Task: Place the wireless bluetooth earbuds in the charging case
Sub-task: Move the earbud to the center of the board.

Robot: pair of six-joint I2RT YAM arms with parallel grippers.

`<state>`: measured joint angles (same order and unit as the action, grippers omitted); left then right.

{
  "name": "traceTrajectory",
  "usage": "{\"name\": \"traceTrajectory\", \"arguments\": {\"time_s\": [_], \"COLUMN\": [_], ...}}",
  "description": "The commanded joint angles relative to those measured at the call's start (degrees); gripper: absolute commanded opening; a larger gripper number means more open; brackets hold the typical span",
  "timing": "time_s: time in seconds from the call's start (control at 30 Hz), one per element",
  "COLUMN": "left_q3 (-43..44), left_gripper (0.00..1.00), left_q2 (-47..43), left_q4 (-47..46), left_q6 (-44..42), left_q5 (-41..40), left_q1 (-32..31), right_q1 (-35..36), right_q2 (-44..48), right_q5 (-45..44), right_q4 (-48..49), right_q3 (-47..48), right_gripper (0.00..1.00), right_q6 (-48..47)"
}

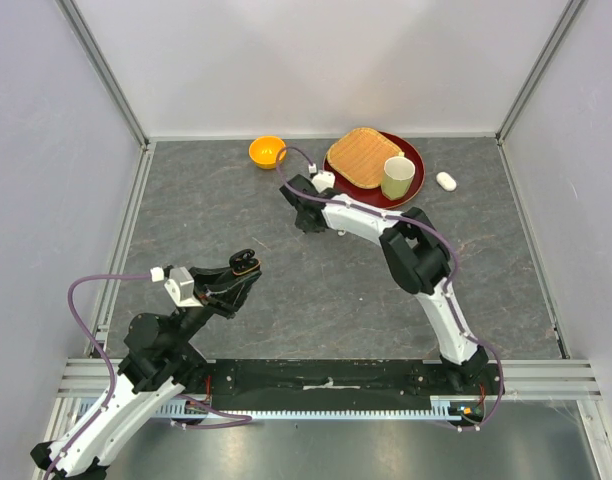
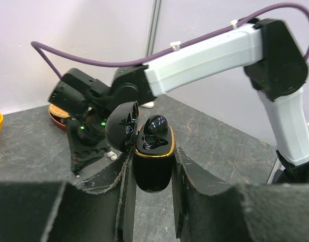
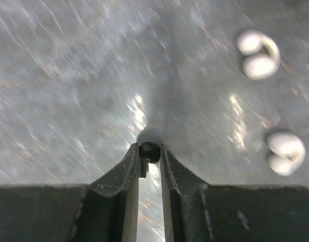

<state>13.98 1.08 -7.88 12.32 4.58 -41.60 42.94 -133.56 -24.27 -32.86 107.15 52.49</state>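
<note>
The left hand [image 2: 153, 154] pinches the open black charging case [image 2: 153, 176] upright, one black earbud [image 2: 155, 123] seated in it. The right hand [image 3: 149, 154], low over the counter [image 3: 68, 101], seems to pinch a second black earbud [image 3: 150, 150] at its tips. Two white earbuds [image 3: 259, 54] lie nearby.

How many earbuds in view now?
4. Two white earbuds on the table; one black earbud between the right fingers; another seated in the open case in the left fingers.

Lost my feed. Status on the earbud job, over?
Left gripper shut on open case, one black bud seated. Right gripper shut on second black bud at table. White buds aside, clear.
</note>
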Motion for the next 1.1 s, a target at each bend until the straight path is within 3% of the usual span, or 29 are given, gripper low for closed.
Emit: {"name": "traceTrajectory", "arguments": {"time_s": [0.0,0.27,0.47,0.83,1.07], "left_q3": [1.2,1.4,1.4,1.8,2.0], "left_gripper": [0.02,0.02,0.02,0.02,0.02], "left_q2": [-0.6,-0.6,-0.6,1.3,2.7], "left_q4": [0.1,0.9,1.1,1.6,1.4], "left_q6": [-1.5,-1.6,-1.9,-1.9,-2.5], "left_q5": [-1.3,-1.8,-2.1,-1.7,-1.5], "left_q1": [-0.1,-0.1,-0.1,-0.1,-0.1], "right_q1": [2.1,4.1,6.4,7.1,7.1], "right_q2": [8.5,26.5,38.6,38.6,36.8], "right_q5": [1.3,3.7,5.2,5.7,4.9], "right_q4": [-0.3,5.5,7.8,8.0,4.9], "right_q3": [-15.7,-43.8,-55.5,-56.9,-56.2], "right_gripper": [0.14,0.19,0.25,0.43,0.45], "right_q6": [-8.4,-12.0,-11.5,-9.5,-3.5]}}
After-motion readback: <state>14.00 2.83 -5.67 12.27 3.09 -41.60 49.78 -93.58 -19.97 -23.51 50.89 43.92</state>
